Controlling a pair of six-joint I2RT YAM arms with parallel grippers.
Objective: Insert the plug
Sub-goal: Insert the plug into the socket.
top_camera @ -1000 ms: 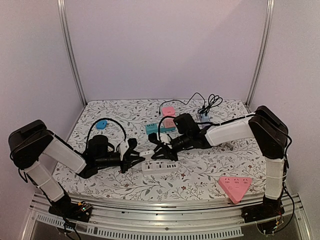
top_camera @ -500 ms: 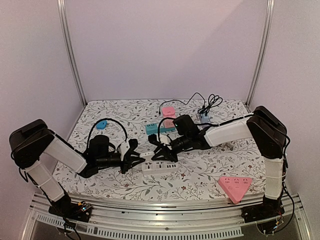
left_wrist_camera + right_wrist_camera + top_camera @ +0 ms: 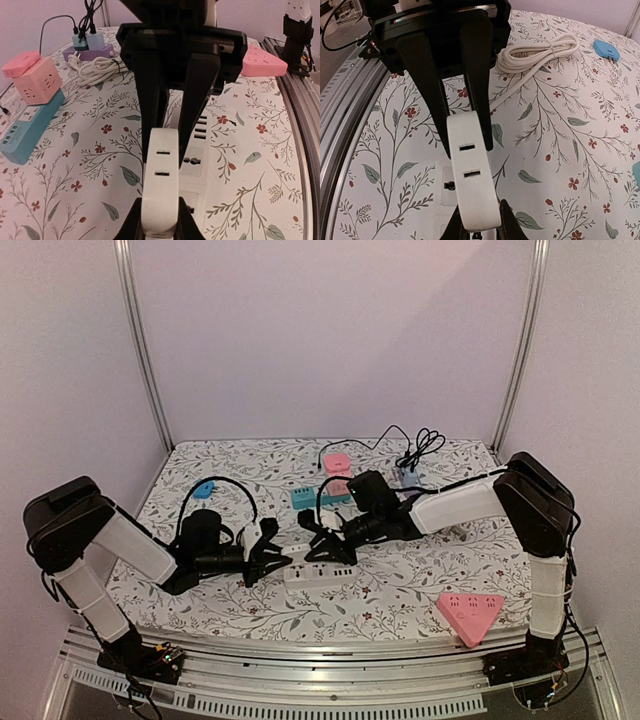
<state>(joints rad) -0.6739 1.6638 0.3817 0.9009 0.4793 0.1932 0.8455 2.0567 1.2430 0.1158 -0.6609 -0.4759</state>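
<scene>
Both the left end effector (image 3: 159, 223) and the right end effector (image 3: 479, 222) pinch the same white plug (image 3: 161, 190), held between them over the power strip (image 3: 197, 155), so an uneven pull or tilt could twist it loose or jam its pins against the strip.
</scene>
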